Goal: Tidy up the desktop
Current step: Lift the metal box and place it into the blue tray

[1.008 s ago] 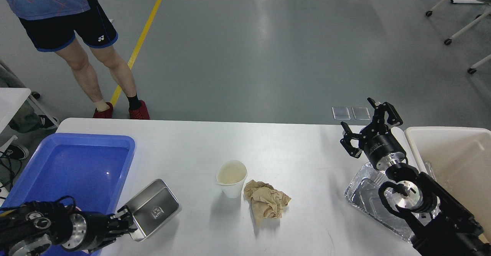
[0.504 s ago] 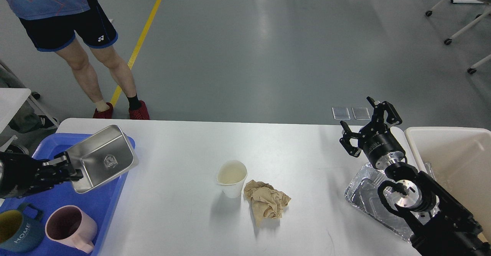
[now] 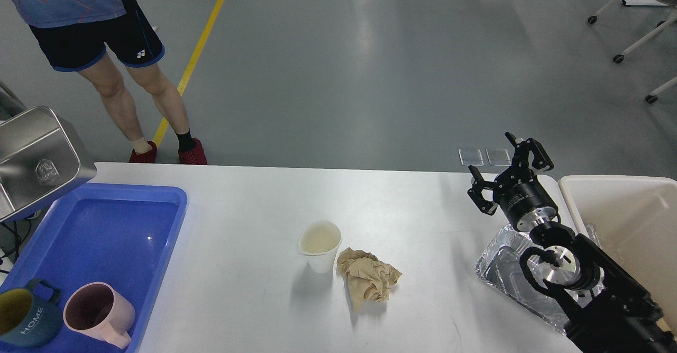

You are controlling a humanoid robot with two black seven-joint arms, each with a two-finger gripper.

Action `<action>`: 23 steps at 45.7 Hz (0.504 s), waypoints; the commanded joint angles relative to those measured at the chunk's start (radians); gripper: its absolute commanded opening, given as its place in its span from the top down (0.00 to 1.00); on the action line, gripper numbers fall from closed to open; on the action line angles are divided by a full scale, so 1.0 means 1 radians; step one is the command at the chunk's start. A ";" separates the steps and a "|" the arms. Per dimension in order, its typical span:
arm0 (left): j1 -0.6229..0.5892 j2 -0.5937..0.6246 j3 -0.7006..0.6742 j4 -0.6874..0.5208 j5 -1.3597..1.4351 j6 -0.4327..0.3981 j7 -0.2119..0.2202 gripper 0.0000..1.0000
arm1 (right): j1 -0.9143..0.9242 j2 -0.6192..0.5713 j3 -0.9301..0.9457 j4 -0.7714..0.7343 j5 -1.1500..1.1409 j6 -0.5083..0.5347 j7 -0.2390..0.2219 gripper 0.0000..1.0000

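Nearest, a pink mug (image 3: 98, 313) and a dark teal mug (image 3: 24, 316) are sitting in the near end of the blue tray (image 3: 158, 247) on the left of the white desk (image 3: 254, 289). At the desk's middle, a white paper cup (image 3: 320, 246) is standing upright, touching a crumpled brown paper (image 3: 368, 278) on its right. A foil tray (image 3: 510, 279) is lying near the right edge beside a beige bin (image 3: 624, 220). Above it, the right tool (image 3: 509, 173) is hovering with fingers spread wide, holding nothing. A steel container (image 3: 37, 160) is hanging tilted above the tray's far left corner; the left tool is out of frame. Beyond, a person (image 3: 106, 35) is standing.
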 commanded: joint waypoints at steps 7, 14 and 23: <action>0.008 -0.166 0.079 0.172 -0.002 0.087 0.010 0.97 | -0.009 0.001 0.000 0.003 0.000 0.000 0.000 0.00; 0.014 -0.324 0.145 0.356 -0.001 0.121 0.010 0.97 | -0.013 0.001 -0.002 0.003 0.000 0.002 0.000 0.00; 0.024 -0.530 0.208 0.606 -0.002 0.153 -0.002 0.96 | -0.018 0.001 -0.006 0.001 0.000 0.003 0.000 0.00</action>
